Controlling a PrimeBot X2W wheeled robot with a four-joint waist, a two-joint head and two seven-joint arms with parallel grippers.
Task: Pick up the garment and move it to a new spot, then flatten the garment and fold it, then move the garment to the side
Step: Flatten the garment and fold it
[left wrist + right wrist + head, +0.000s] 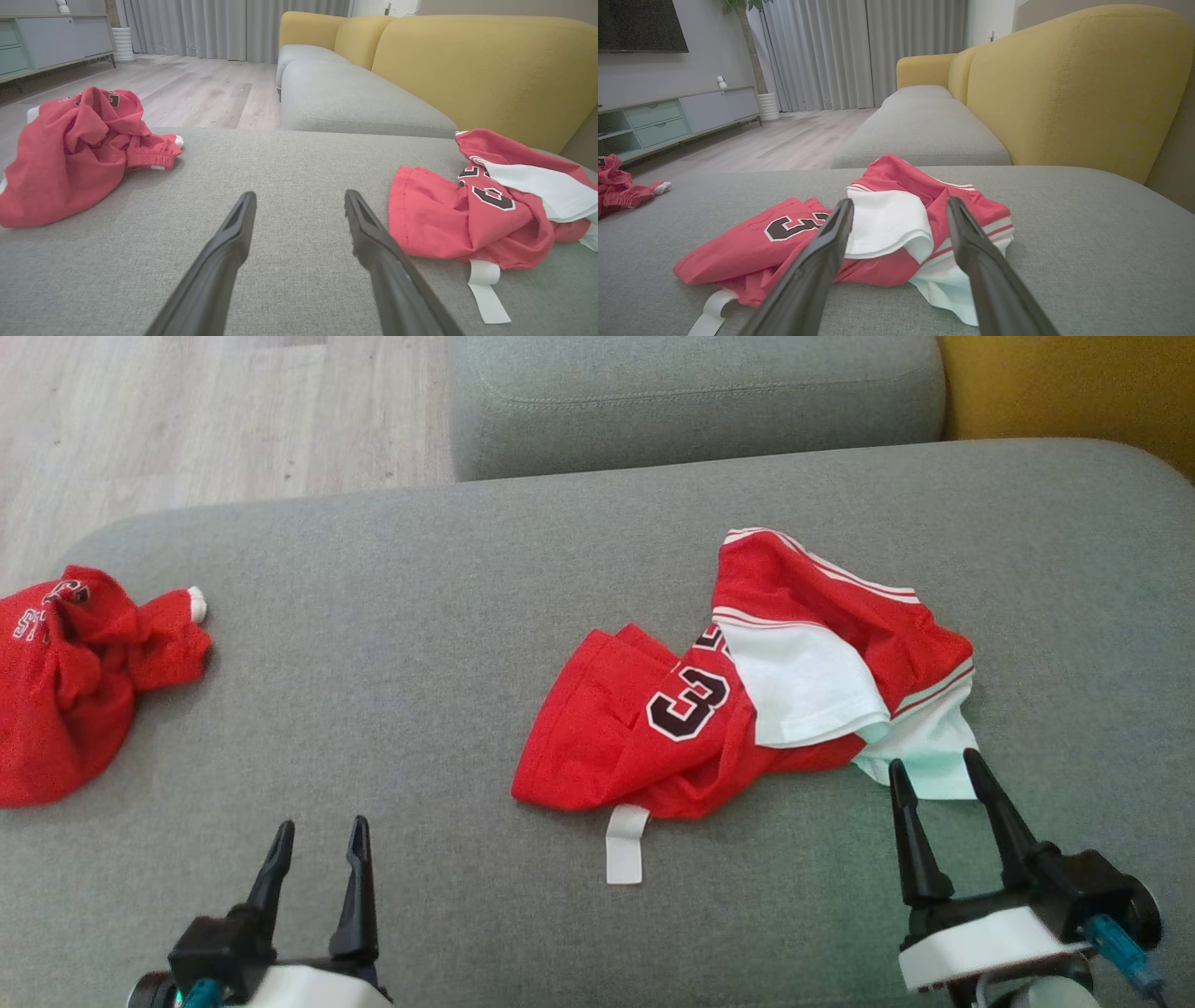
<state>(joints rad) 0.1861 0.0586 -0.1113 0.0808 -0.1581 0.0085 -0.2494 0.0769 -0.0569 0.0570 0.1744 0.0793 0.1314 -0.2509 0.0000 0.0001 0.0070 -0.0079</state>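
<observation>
Head view, right of centre: crumpled red jersey (653,728) of thin fabric, with black numerals and white sleeves, heaped on the grey fabric sofa seat (420,635). White label strip (624,845) trailing from its near hem.

Just at the jersey's near white sleeve edge: right gripper (935,761), jaws wide apart, clamped on nothing. Well off to the left, over bare cushion: left gripper (322,823), jaws likewise apart and empty. Far left: second bunched red garment (75,691), well clear of both grippers.

Likely trouble from here:
- Pinching only the loose white sleeve layer, so lifting one ply while the rest drags.
- Catching a long fingertip in a fold.
- Gripping mid-heap and twisting it tighter, making flattening harder.
- Mistaking one red heap for the other.
</observation>
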